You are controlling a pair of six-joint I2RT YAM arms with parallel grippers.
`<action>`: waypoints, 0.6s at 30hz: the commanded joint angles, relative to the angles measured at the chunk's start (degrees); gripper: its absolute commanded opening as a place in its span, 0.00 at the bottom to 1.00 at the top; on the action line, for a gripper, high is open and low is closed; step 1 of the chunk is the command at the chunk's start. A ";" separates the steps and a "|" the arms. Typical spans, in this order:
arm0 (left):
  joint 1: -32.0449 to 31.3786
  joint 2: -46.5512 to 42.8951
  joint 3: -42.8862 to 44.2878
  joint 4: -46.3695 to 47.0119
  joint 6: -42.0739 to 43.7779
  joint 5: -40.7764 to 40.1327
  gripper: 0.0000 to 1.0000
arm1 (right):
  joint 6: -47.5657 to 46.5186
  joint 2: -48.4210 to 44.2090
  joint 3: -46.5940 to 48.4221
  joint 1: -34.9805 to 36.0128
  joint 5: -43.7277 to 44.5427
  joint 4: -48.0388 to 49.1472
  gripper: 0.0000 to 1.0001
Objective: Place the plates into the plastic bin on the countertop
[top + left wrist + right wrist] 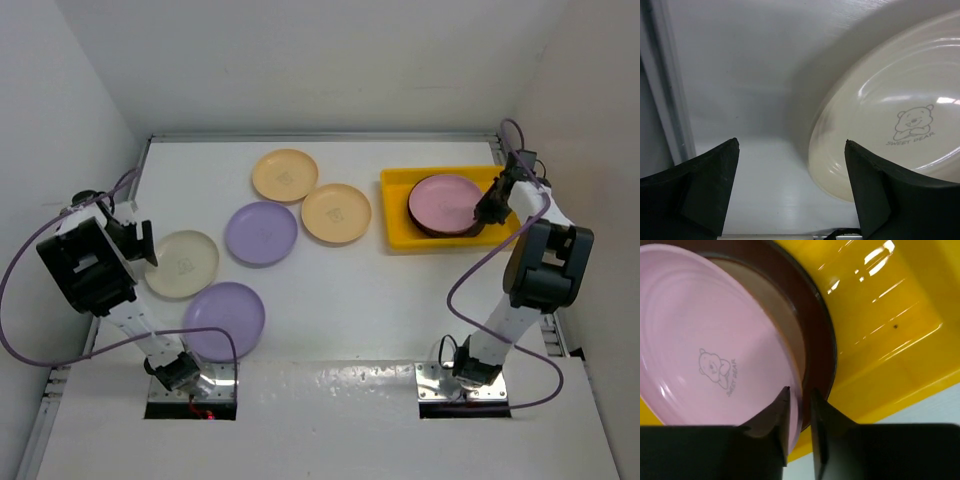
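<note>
Plate count rn: 2 orange plates (285, 174) (336, 212), 2 lavender plates (261, 233) (224, 319), 1 cream plate (184, 263), 1 pink plate (445, 200), min 1 dark plate (822, 350) (under the pink, can't tell if more), 1 yellow bin (395, 205).

The pink plate (705, 340) is covering most of the dark-rimmed plate (817, 340) beneath; the cream plate (890, 100) is running off-frame at three o'clock.

The white countertop (350, 300) carries five loose plates and the yellow plastic bin (400, 240), which sits at its back right. At the left lies a cream plate (182, 263), its edge meeting the front lavender plate (224, 320). The second lavender plate (261, 233) lies near the middle, just beside the nearer orange plate (336, 212), whose rim touches the farther orange plate (285, 175).
</note>
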 commanded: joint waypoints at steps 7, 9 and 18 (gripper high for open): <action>0.71 6.12 0.44 -0.25 3.22 3.52 0.61 | -9.31 1.38 2.42 0.88 0.28 -0.28 0.80; 0.18 8.22 0.96 -0.25 3.74 3.52 0.37 | -9.93 -2.13 0.32 2.20 1.94 0.24 0.81; 4.66 5.51 9.32 -8.06 4.27 6.78 0.00 | -12.48 -18.14 -5.66 10.20 4.42 0.95 0.82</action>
